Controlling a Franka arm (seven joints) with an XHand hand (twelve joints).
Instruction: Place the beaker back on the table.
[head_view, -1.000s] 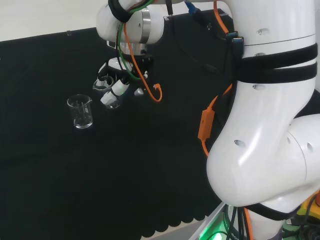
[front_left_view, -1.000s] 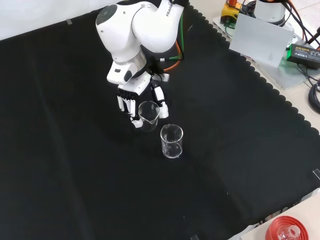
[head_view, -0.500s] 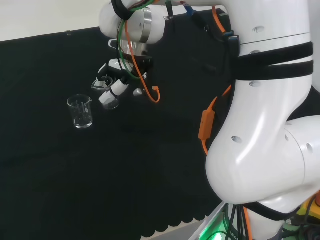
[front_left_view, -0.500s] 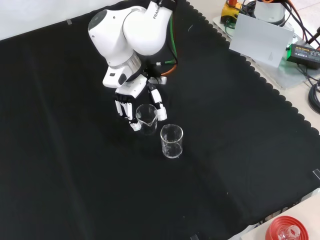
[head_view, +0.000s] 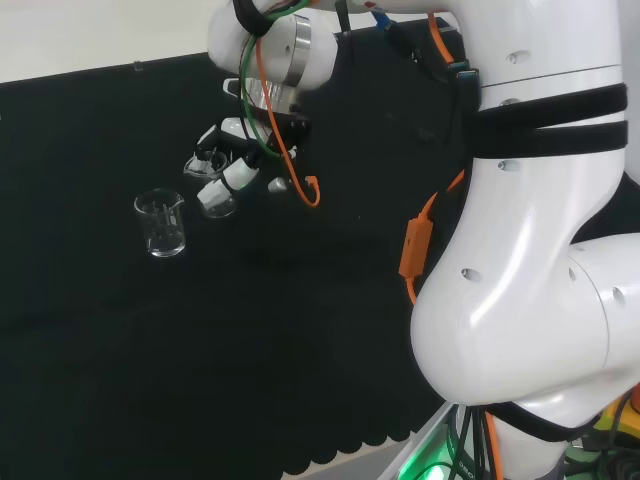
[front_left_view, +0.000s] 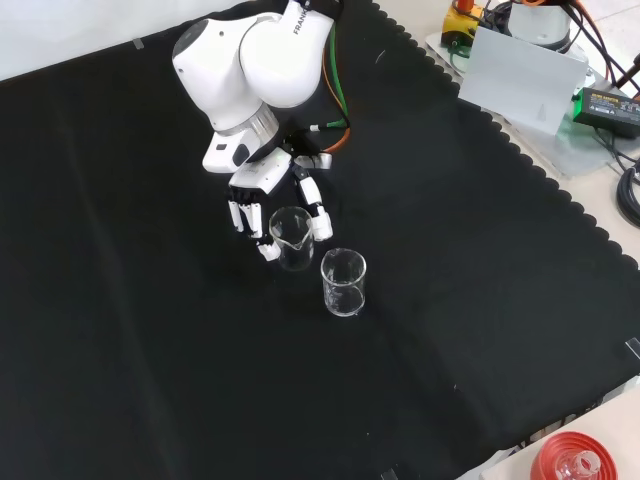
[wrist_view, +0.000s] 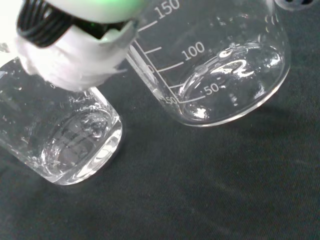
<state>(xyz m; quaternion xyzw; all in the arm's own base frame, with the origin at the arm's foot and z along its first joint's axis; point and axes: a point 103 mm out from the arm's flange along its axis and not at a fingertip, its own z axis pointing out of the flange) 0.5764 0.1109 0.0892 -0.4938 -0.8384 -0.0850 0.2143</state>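
Clear glass beaker (front_left_view: 292, 237) sits between the curled fingers of the hand (front_left_view: 262, 205), low over the black cloth (front_left_view: 150, 330); looks empty, so light, but slick and breakable (judging by the glass); hold belongs round the wall; second beaker (front_left_view: 343, 282) just beside.
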